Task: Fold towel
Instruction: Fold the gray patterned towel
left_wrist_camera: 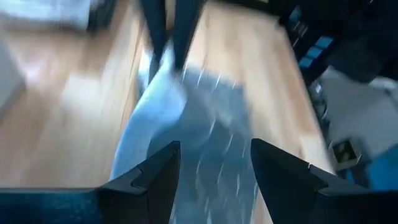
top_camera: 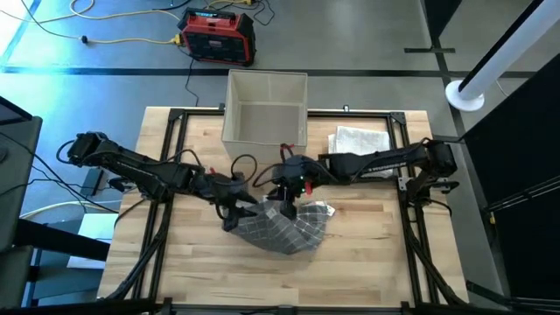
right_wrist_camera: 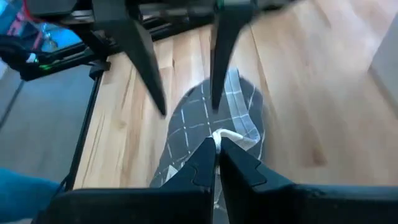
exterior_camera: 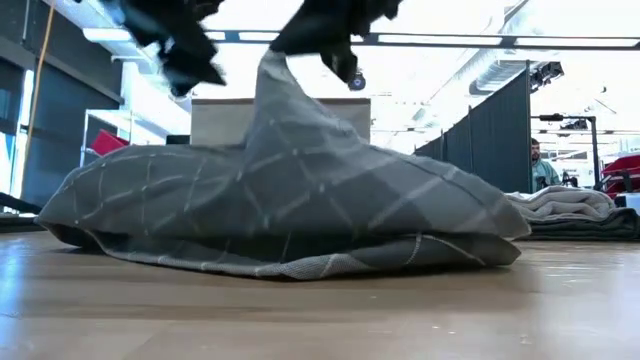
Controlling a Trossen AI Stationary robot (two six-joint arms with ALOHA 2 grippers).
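right tool pinching towel, left tool spread

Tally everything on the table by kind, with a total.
Grey checked towel being folded: 1
Folded towels stacked to the side: 1 pile; count within it cannot be told
Beige bin: 1
Total: 3 kinds

The towel is soft grey cloth with thin pale woven lines, matt and wrinkled. The table top is light wood planks, smooth with a slight shine. Its frame looks like black metal. The bin seems matt beige plastic. The folded towels are thick matt cloth.
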